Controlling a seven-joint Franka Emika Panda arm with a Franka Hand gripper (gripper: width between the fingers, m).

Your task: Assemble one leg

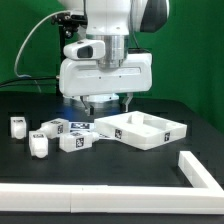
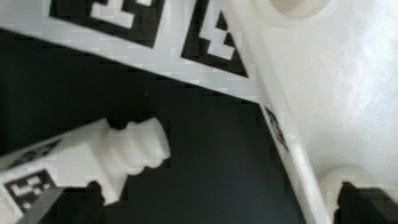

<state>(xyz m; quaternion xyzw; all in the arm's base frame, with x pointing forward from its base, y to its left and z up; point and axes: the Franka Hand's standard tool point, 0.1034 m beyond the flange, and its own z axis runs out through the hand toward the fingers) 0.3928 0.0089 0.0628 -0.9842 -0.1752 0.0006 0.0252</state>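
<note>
Several small white legs with square tags lie on the black table at the exterior view's left: one leg (image 1: 75, 139) nearest the panel, others (image 1: 38, 144) (image 1: 18, 127) farther left. My gripper (image 1: 108, 103) hangs low over the table between these legs and the white square panel (image 1: 150, 129), jaws wide open and holding nothing. In the wrist view one leg (image 2: 111, 158) lies on its side with its ribbed end toward the gap of my gripper (image 2: 210, 212). The panel's rim (image 2: 285, 110) runs beside the other dark fingertip (image 2: 365, 200).
A low white L-shaped border (image 1: 200, 170) runs along the table's front and the exterior view's right. Black-and-white tags on a white face (image 2: 151, 25) lie just past the leg. A green backdrop stands behind the arm.
</note>
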